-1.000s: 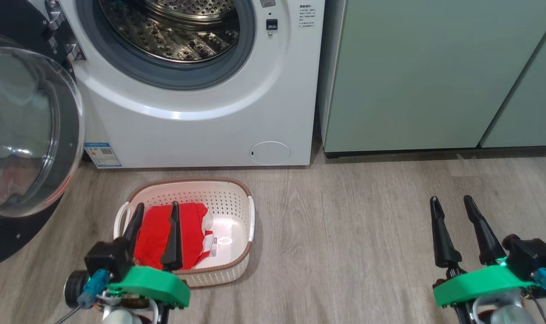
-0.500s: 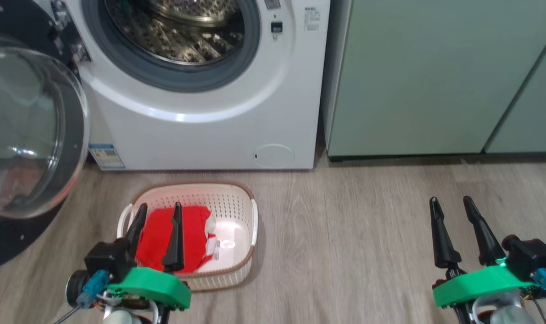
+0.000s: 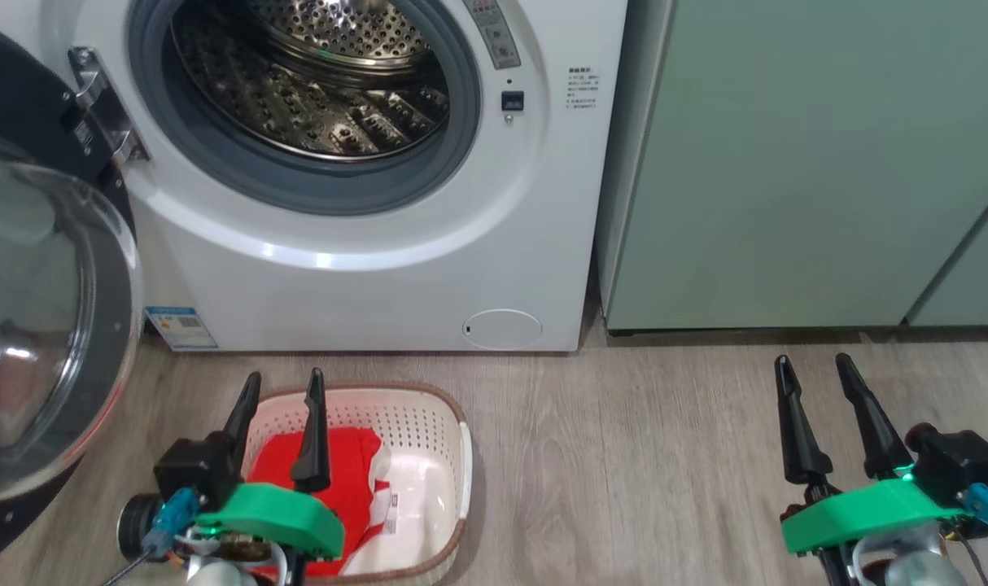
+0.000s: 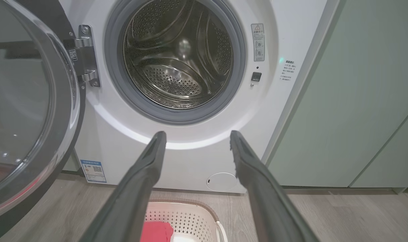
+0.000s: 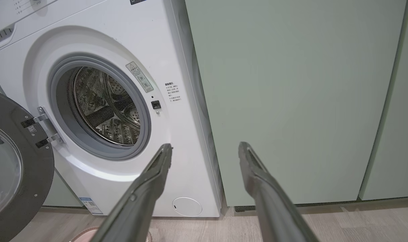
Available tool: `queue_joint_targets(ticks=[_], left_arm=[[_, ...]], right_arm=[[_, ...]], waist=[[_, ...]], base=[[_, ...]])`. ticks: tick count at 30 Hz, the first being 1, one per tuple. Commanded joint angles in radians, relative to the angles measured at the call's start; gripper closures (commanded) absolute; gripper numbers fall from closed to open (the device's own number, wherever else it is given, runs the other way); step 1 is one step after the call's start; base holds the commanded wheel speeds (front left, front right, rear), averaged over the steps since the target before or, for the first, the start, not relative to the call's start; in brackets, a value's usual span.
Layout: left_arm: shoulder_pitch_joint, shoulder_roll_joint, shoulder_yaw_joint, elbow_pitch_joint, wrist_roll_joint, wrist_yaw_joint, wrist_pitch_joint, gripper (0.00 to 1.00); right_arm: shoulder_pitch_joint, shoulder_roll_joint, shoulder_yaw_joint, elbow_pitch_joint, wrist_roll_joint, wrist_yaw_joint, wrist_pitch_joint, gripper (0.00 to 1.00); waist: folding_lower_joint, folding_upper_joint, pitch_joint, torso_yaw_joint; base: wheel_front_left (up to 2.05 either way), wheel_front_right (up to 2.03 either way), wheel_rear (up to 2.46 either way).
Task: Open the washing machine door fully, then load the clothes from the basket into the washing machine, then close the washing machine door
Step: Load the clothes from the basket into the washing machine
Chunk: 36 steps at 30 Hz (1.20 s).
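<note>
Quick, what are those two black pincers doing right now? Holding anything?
Left pincer, two long dark fingers: open, holding nothing.
Right pincer, same long dark fingers: open, holding nothing.

White washer [image 3: 380,277], holey steel drum [image 3: 331,89], red clothes [image 3: 349,465] in a cream perforated basket [image 3: 417,419], pale green cabinets [image 3: 787,163].

Pale green cabinets [image 3: 787,163], wood-look floor [image 3: 624,456]
</note>
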Motion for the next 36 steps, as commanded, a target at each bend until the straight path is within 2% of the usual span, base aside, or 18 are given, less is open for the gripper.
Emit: queue_joint_targets(ticks=[1, 36], left_arm=[[-0.049, 0.009, 0.031, -0.028, 0.007, -0.001, -0.005, 0.00], [-0.048, 0.009, 0.032, 0.003, 0.017, 0.003, -0.005, 0.00]], right_arm=[[-0.039, -0.004, 0.028, -0.029, 0.005, 0.000, -0.009, 0.00], [-0.045, -0.004, 0.046, -0.025, 0.006, 0.000, -0.009, 0.00]], waist=[[0.0000, 0.0000, 0.000, 0.001], [0.0000, 0.0000, -0.006, -0.001]], base=[[0.99, -0.99, 0.00], [0.07, -0.07, 0.00]])
